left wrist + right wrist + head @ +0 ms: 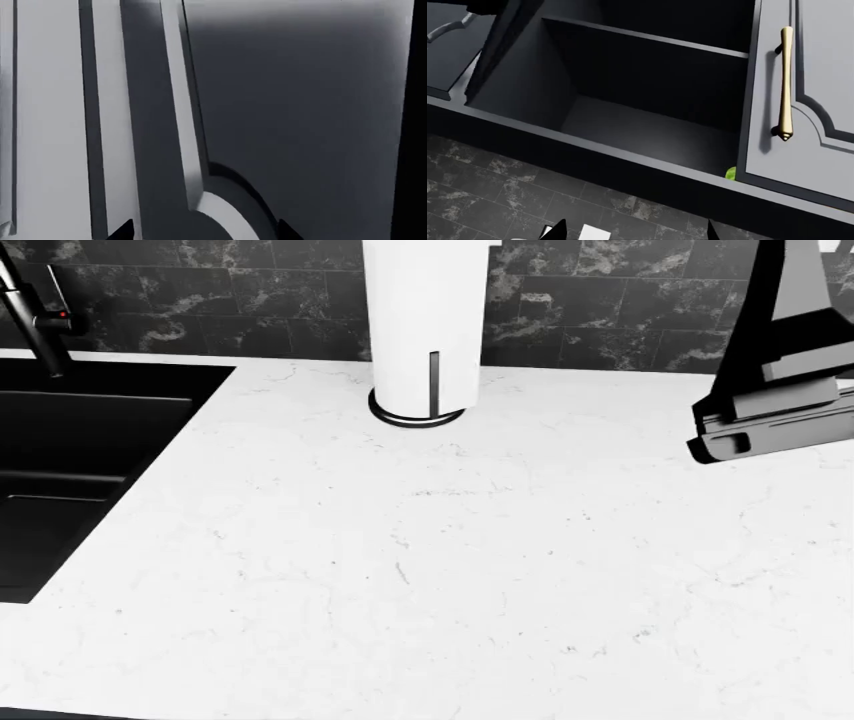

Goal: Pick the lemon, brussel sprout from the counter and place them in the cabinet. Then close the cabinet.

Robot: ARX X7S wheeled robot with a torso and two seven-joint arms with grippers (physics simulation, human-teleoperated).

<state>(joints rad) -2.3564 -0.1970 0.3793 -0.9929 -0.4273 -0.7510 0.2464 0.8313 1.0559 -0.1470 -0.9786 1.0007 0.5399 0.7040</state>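
Pale green brussel sprout (730, 173) sits inside the open cabinet (647, 130).

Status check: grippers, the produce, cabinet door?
Right gripper empty, apparently open, below the open cabinet. Green sliver, likely brussel sprout, on shelf behind door. Lemon unseen; counter shows no produce. Left gripper state unclear.

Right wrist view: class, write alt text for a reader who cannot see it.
An open dark cabinet with a shelf fills the view. A grey door with a brass handle partly covers its opening, and a sliver of something green peeks from behind the door's edge. Dark marbled tiles lie beneath.
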